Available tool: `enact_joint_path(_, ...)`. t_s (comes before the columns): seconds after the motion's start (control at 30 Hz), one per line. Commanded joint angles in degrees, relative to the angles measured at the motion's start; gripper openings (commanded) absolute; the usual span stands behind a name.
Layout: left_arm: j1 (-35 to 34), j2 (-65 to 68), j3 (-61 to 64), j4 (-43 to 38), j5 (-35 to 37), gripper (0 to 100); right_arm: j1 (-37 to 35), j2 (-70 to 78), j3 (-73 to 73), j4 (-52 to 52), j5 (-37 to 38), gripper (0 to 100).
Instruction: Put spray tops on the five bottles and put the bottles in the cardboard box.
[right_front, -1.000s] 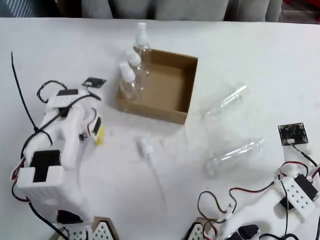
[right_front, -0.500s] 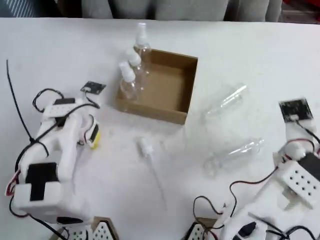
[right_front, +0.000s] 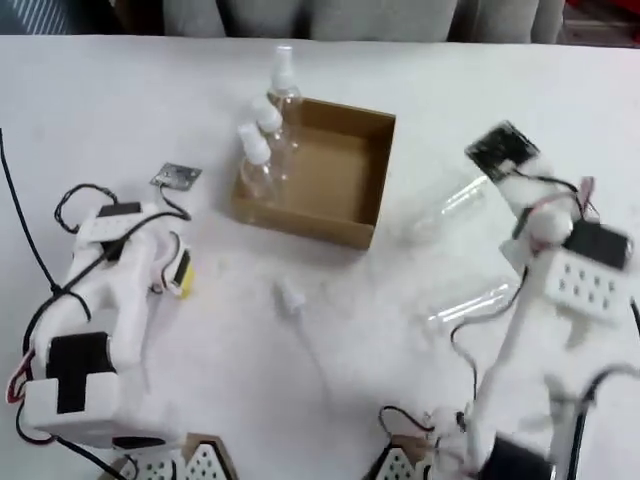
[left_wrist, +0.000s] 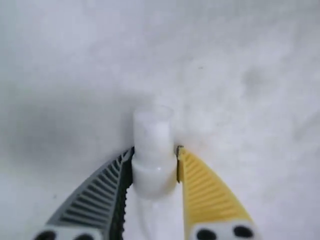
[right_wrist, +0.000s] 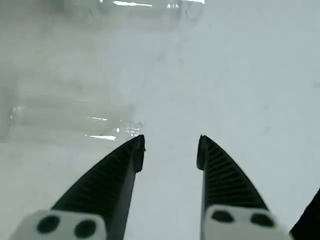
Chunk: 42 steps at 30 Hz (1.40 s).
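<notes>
My left gripper (left_wrist: 154, 152) is shut on a white spray top (left_wrist: 152, 131), close above the table. From above, it (right_front: 178, 272) sits left of the cardboard box (right_front: 345, 130). Three bottles with spray tops (right_front: 258, 160) stand at the box's left wall. Two clear bottles without tops lie on their sides right of the box, one nearer it (right_front: 455, 200) and one closer to the front (right_front: 470, 303). A loose spray top (right_front: 291, 296) with a long thin tube lies in front of the box. My right gripper (right_wrist: 170, 145) is open, with a clear bottle (right_wrist: 75, 127) by one fingertip.
The right arm (right_front: 565, 270) stands raised over the lying bottles. Small circuit boards hang off each arm, one (right_front: 173, 177) left of the box and one (right_front: 500, 148) to its right. Black and red cables trail along the front of the table.
The right arm has swung up from the front right corner and in over the lying bottles. The left arm has drawn back slightly to the left with its spray top.
</notes>
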Motion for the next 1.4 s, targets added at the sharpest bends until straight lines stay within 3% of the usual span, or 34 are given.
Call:
enact_joint_path(0.0,-1.19,-3.56,0.09,-2.20,-0.79,2,-2.77,11.56,-8.00,0.40,15.21,14.6)
enact_joint_path(0.1,-1.19,-3.56,0.09,-2.73,-0.79,2,-4.79,18.86,-11.96,2.07,23.91,16.7)
enact_joint_path(0.27,-1.36,-3.65,0.09,-2.90,-2.02,2,-8.57,25.10,-19.78,9.19,31.82,29.7)
enact_joint_path(0.67,-1.10,-3.65,-0.44,-2.90,-5.36,2,-13.41,40.04,-34.11,12.97,42.64,30.7)
enact_joint_path(1.13,-1.01,-3.65,-0.53,-2.90,-5.45,2,-14.11,61.58,-50.46,12.88,42.55,30.1)
enact_joint_path(1.23,-1.01,-3.65,-0.53,-2.90,-5.45,2,-13.93,65.27,-55.65,12.88,38.42,20.7)
enact_joint_path(1.33,-1.01,-3.65,-0.53,-2.90,-5.45,2,-13.41,67.82,-62.33,13.14,27.16,0.2)
enact_joint_path(1.37,-1.01,-3.65,-0.53,-2.90,-5.45,2,-13.05,68.44,-64.35,13.23,24.09,1.5)
